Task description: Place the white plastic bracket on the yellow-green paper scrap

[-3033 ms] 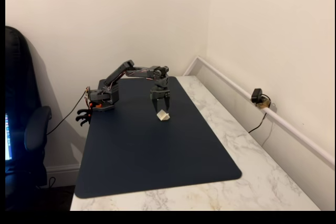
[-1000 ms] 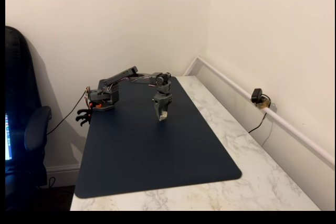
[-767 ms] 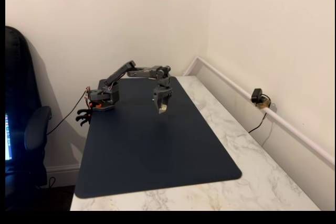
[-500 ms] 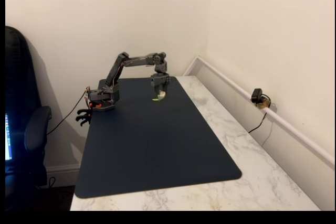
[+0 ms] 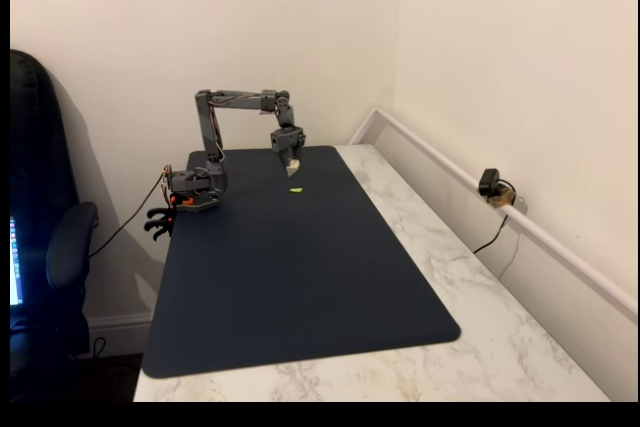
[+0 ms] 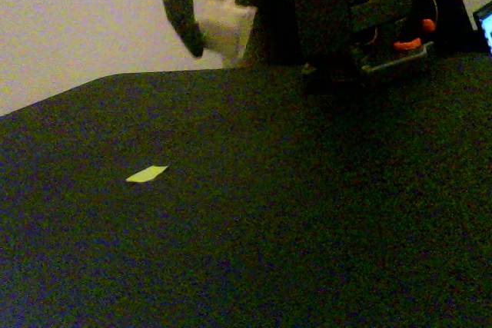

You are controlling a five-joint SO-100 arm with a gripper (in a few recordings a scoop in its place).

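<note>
Gripper (image 5: 292,164) hung above the far end of the mat (image 5: 300,277), closed on the bracket (image 5: 294,166), whose pale tip showed at the fingertips in a fixed view. From a low fixed view the bracket (image 6: 226,27) appeared as a white lump pinched against a dark finger (image 6: 178,5), lifted clear of the mat (image 6: 307,228); the second finger was hidden behind the piece, so the width of the grip could not be judged. The arm (image 5: 215,132) rose straight up from its base (image 5: 192,195) at the mat's far left corner, then bent level at the elbow and dropped to the wrist.

The scrap (image 5: 296,190) lay flat on the mat, just nearer the camera than the gripper and below it in that view. In the low view the scrap (image 6: 147,174) sat alone on the dark surface, well apart from the bracket, lower and to its left. The mat lay on a marble table (image 5: 480,327).
</note>
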